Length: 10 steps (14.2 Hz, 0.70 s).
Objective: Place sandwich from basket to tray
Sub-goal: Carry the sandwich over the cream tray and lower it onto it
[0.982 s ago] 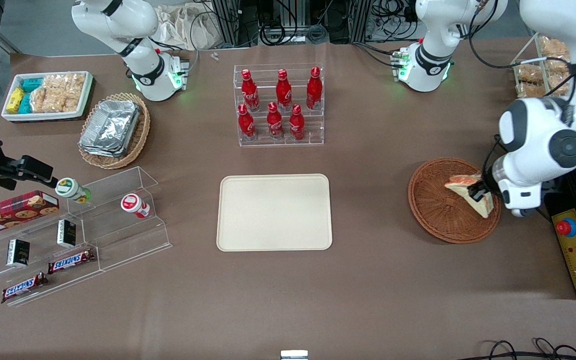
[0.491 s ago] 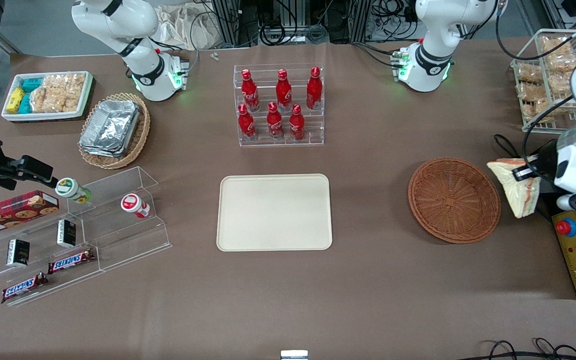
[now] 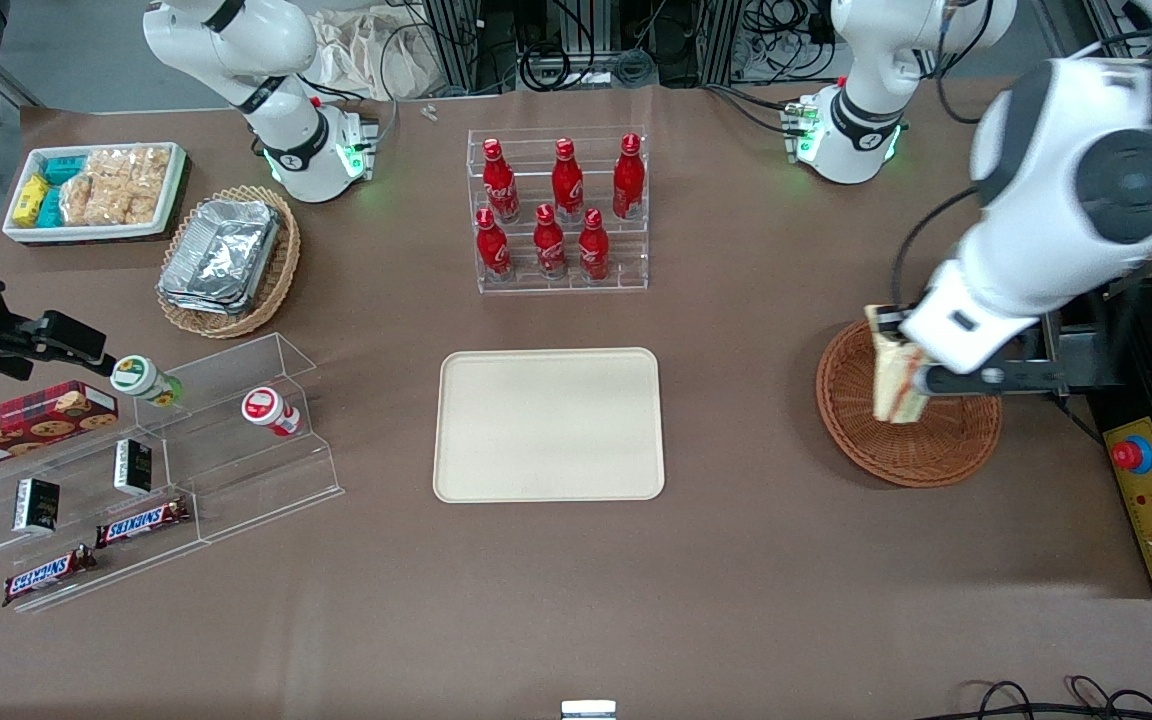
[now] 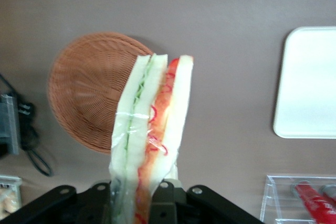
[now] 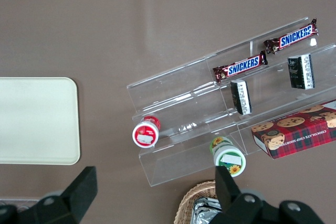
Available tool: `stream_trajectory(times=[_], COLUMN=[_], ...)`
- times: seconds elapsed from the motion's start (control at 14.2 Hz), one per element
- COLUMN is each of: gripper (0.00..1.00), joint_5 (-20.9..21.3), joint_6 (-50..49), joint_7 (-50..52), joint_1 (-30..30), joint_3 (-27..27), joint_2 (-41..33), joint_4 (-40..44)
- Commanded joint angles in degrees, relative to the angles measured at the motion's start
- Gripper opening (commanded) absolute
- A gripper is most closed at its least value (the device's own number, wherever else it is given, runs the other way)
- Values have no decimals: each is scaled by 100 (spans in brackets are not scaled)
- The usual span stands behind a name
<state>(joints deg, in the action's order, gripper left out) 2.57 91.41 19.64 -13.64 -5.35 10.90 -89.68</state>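
Note:
My left gripper [image 3: 911,370] is shut on the sandwich [image 3: 891,385], a wrapped pale wedge held on edge in the air above the round reddish-brown basket [image 3: 911,450]. In the left wrist view the sandwich [image 4: 152,124] sticks out from between the black fingers [image 4: 168,198] of the gripper [image 4: 137,195], its green and red filling showing. There the basket [image 4: 79,87] lies empty below. The beige tray [image 3: 548,425] lies flat and bare at the table's middle, some way toward the parked arm's end from the basket. It also shows as the tray [image 4: 310,82] and the tray [image 5: 37,119].
A clear rack of red cola bottles [image 3: 561,210] stands farther from the front camera than the tray. A yellow control box with a red button [image 3: 1151,500] sits beside the basket at the working arm's end. Acrylic snack shelves [image 3: 166,450], an oval foil-tray basket [image 3: 226,260] and a white bin [image 3: 96,190] lie toward the parked arm's end.
A second ago the gripper held the sandwich lower, over the basket's edge. It moved it toward the working arm's end, then swung back over the basket, with the sandwich turned on edge.

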Motion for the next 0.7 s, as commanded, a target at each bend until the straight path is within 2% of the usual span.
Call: stream_trajectory(times=[0.0, 0.35, 0.63], gripper=[0, 0, 0], joint_5=[42, 42, 68], joint_6=[103, 1894, 2985], joint_7=[715, 2323, 2440], joint_1=[-366, -1394, -1580], joint_3=[-386, -520, -520], joint_2=[744, 2370, 3251], joint_4=[310, 846, 1137])
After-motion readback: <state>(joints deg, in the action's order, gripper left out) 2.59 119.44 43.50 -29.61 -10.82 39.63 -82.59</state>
